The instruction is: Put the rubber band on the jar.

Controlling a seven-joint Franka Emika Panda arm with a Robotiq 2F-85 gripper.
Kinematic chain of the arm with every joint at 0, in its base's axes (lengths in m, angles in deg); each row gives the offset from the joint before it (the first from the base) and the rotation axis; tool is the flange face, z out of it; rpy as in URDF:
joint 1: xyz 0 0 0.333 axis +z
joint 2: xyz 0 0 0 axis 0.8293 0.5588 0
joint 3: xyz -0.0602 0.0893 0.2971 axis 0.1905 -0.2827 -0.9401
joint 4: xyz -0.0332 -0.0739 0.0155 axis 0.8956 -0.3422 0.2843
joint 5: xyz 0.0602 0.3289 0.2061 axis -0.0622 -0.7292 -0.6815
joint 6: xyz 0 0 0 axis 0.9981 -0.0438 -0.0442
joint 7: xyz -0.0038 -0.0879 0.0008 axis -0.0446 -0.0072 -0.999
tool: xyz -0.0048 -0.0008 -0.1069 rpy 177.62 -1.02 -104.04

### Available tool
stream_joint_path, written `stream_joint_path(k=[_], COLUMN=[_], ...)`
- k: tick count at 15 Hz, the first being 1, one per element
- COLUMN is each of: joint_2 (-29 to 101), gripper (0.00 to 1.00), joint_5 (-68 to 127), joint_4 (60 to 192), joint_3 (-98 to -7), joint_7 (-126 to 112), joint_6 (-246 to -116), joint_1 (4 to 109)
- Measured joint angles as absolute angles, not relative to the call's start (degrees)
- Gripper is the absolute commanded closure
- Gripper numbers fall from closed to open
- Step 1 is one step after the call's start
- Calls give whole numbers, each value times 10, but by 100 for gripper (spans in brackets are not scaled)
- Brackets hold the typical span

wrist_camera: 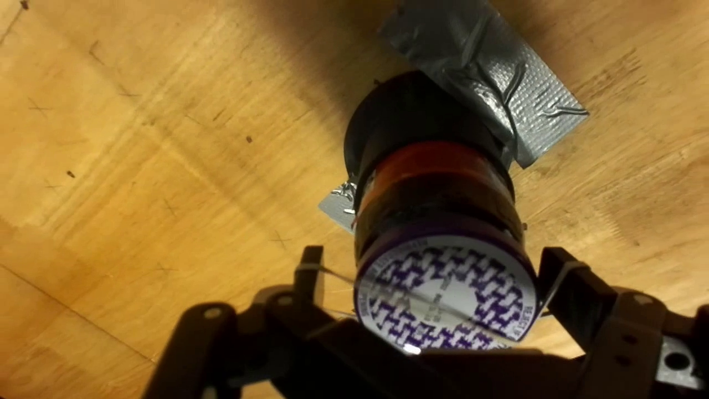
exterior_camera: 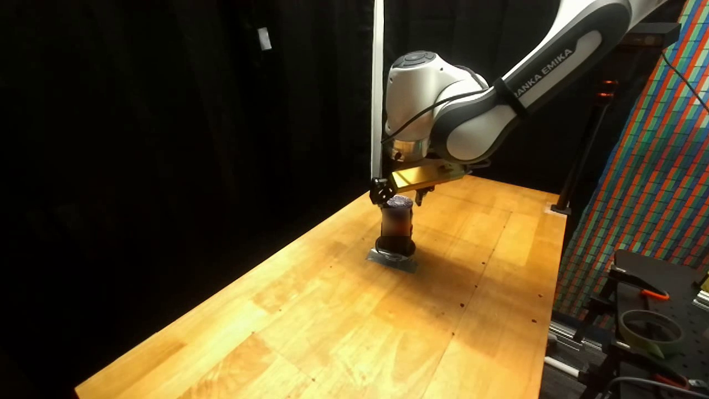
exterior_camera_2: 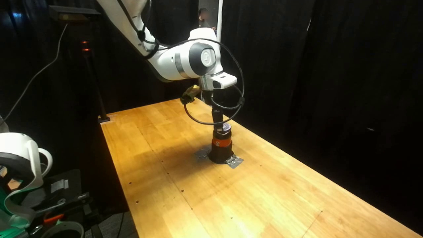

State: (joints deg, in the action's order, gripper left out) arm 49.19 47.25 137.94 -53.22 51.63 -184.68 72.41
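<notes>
The jar (exterior_camera: pixel 396 224) stands upright on the wooden table, its reddish-orange body set in a black base; it also shows in an exterior view (exterior_camera_2: pixel 221 142). In the wrist view its purple-and-white lid (wrist_camera: pixel 448 266) lies between the fingers. My gripper (wrist_camera: pixel 432 263) is open, one finger on either side of the lid. The right-hand finger is very close to the rim; contact is unclear. The pale rubber band (wrist_camera: pixel 308 267) loops around both fingertips. A thin line crosses the lid; I cannot tell whether it is band or shadow. Part of the band is hidden.
Silver tape (wrist_camera: pixel 532 105) fixes the black base (wrist_camera: pixel 410 111) to the wooden table (exterior_camera: pixel 332 332). A dark pole (exterior_camera_2: pixel 96 86) stands at a table corner. A cable (exterior_camera_2: pixel 238 109) loops beside the gripper. A tape roll (exterior_camera: pixel 651 332) lies on a black side table.
</notes>
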Motion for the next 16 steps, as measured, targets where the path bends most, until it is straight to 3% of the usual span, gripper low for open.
stream_joint_path(k=[7,8,9,10,16], joint_2=[451,450,449,448,393], gripper=[0,25,25,32,81], joint_5=[435,431,430,431,502], joint_4=[1454,1462,1470,1477,1565], joint_3=[-547,-548,-548,-547,-511], joint_7=[510,510,511,512,587], joint_6=[-1863,-1869,-1877,-1890,-2016], joint_1=[721,721,721,721,742])
